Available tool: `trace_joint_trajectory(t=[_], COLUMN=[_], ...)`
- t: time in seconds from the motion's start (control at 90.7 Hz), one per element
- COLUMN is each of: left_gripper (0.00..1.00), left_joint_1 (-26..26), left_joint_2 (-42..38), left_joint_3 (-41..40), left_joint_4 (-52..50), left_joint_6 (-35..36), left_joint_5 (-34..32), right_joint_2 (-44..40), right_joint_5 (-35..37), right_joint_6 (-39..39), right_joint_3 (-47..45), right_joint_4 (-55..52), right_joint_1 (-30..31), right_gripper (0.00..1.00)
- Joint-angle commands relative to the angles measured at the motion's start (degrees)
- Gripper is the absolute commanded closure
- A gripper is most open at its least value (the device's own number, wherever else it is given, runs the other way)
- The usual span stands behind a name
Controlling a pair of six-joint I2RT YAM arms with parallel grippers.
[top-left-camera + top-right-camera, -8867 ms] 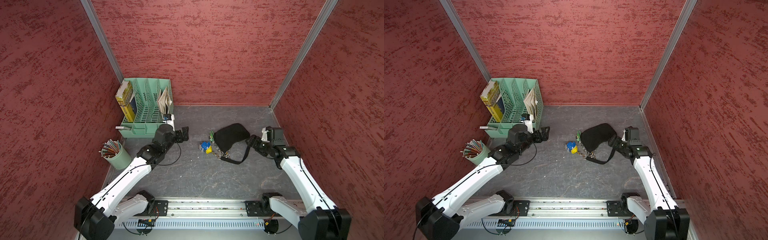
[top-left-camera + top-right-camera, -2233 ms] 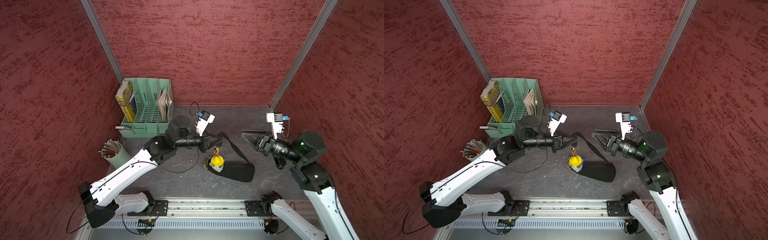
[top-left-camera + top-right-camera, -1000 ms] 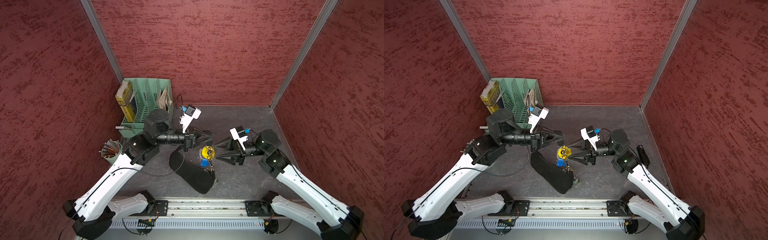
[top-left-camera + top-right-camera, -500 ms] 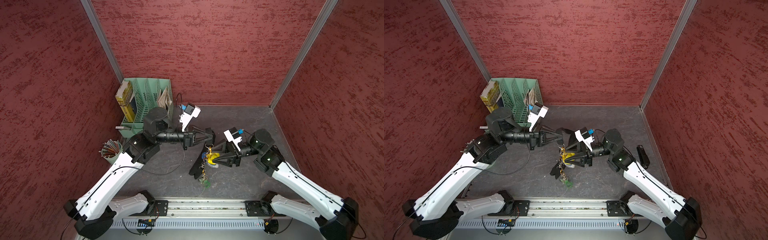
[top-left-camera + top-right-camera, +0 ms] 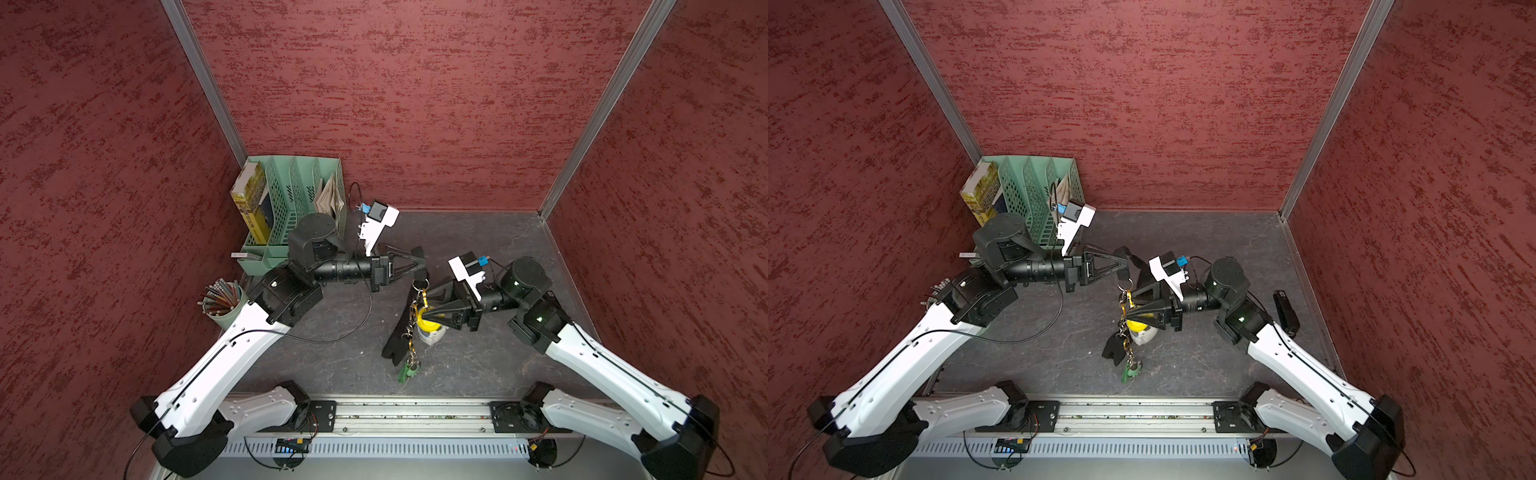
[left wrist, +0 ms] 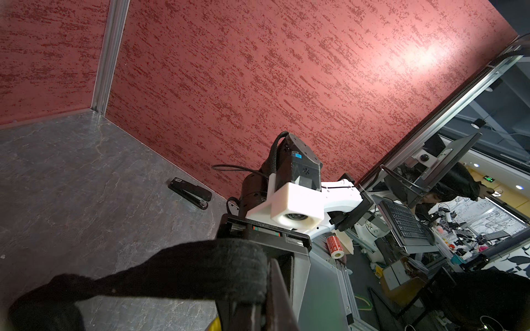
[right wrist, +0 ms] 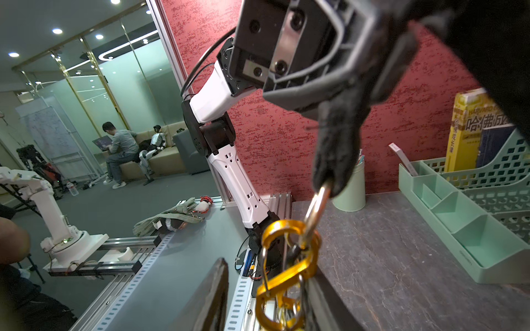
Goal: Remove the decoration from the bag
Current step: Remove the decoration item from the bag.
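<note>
The bag (image 5: pixel 399 332) is up in the air, dangling limp over the middle of the table (image 5: pixel 478 365); its lower end is down near the surface, contact unclear. The left gripper (image 5: pixel 420 266) is clamped tight on the strap (image 6: pixel 200 266) at the top. From the strap end hangs a metal ring (image 7: pixel 315 206), then gold carabiners (image 7: pixel 286 258), and beside the bag the yellow-and-white decoration (image 5: pixel 430 328), with a green charm (image 5: pixel 409 371) lowest of all. The right gripper (image 5: pixel 426 302) comes in level from the other side, jaws partway apart and straddling the carabiners, a gap showing on one side. Further out: green file organiser (image 5: pixel 291 195), pencil cup (image 5: pixel 220 299), and a stapler (image 5: pixel 1285 311) by the right wall.
</note>
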Motion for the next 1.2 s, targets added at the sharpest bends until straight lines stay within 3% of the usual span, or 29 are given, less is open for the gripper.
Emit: trace_joint_trajectory(t=[0.0,0.838,1.19], left_gripper=[1.0,1.0,1.0], left_joint_1=[0.21,0.18,0.2], left_joint_2=[-0.37,-0.7,-0.98], left_joint_3=[0.17,-1.06,-1.39], left_joint_4=[3.14,3.19,3.3], left_joint_6=[-0.39,0.42,0.32], left_joint_5=[-0.32,0.64,0.76], right_joint_2=[-0.67,-2.3,-3.17], right_joint_5=[0.56,2.96,2.92], right_joint_6=[0.48,1.54,1.55], right_joint_3=[1.8,0.53,0.24], right_joint_4=[1.44,2.14,2.05], right_joint_1=[0.73,0.81,0.83], right_gripper=[0.59,0.67,0.78])
